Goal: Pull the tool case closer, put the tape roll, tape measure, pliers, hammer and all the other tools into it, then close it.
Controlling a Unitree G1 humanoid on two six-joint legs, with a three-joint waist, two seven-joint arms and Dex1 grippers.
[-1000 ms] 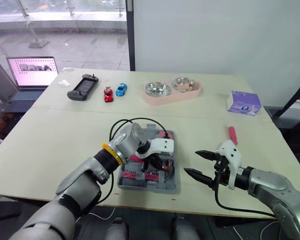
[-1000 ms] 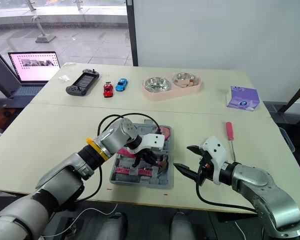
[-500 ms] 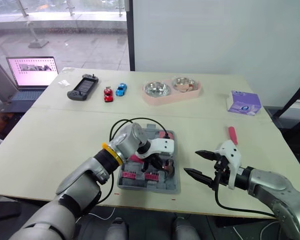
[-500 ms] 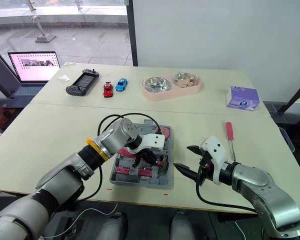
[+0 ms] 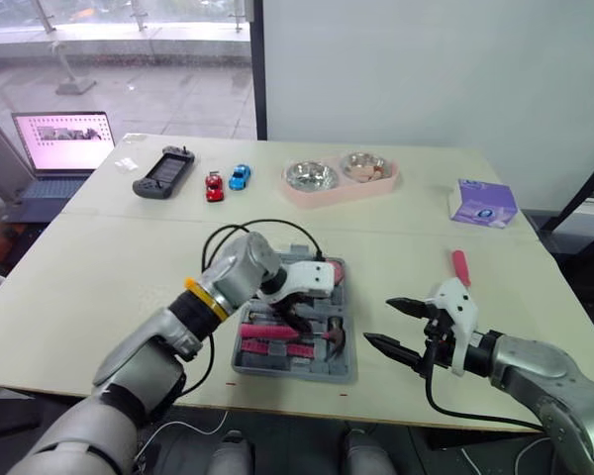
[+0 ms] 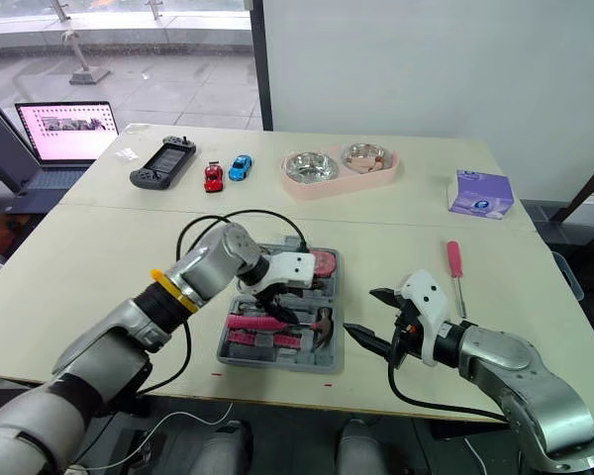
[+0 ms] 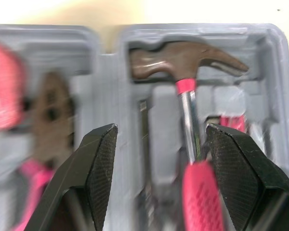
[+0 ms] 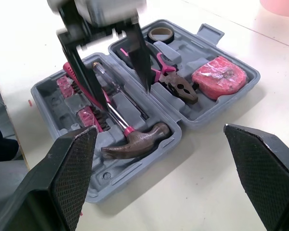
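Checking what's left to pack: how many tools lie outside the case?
1: the red-handled screwdriver, on the table right of the tool case, beyond the right gripper. Others may be hidden.

Wears smooth silver-grey shells on left arm [image 5: 236, 269] and right arm [image 5: 549, 371]. Carries a yellow ring [image 5: 200, 294] at the left wrist, with a black cable [image 5: 262, 223] looping off it. Ends in white housings [image 5: 453, 305] behind left gripper [image 7: 160, 129] and right gripper [image 5: 377, 320]. Bears black tapered fingers [image 7: 97, 163] with cross-hatched pads [image 7: 231, 163].
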